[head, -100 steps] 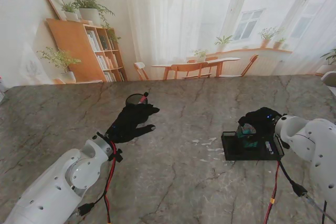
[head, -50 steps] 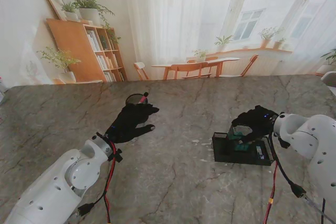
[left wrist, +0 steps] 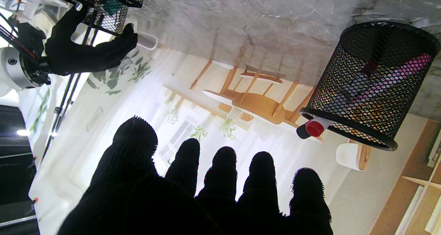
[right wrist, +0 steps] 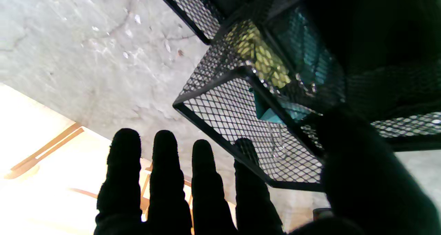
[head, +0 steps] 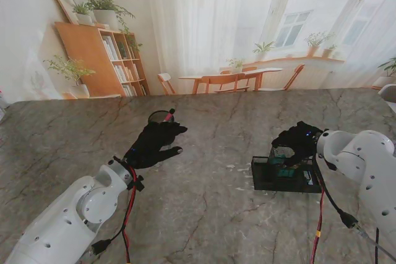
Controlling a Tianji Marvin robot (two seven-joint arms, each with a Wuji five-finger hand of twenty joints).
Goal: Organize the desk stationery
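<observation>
A round black mesh pen cup [head: 161, 116] [left wrist: 372, 87] stands on the marble table and holds a red-capped marker [left wrist: 315, 127] and a pink pen. My left hand [head: 154, 143] [left wrist: 206, 193] hovers just nearer to me than the cup, fingers spread, holding nothing. At the right, a black mesh desk organizer [head: 266, 177] [right wrist: 234, 111] [left wrist: 103, 7] holds teal items [head: 286, 171] [right wrist: 310, 62] and something yellow [right wrist: 262, 55]. My right hand [head: 298, 140] [right wrist: 241, 193] [left wrist: 79, 52] is on its far side. The thumb is on one face of a mesh wall, a finger behind it.
Small white flecks [head: 244, 171] lie on the table [head: 204, 214] between the two hands. Red cables [head: 130, 214] hang along both forearms. The table's far edge [head: 247, 94] runs behind the pen cup.
The organizer slid to the left with my right hand on it, mostly in the first half second. The left hand and the pen cup stayed where they were.
</observation>
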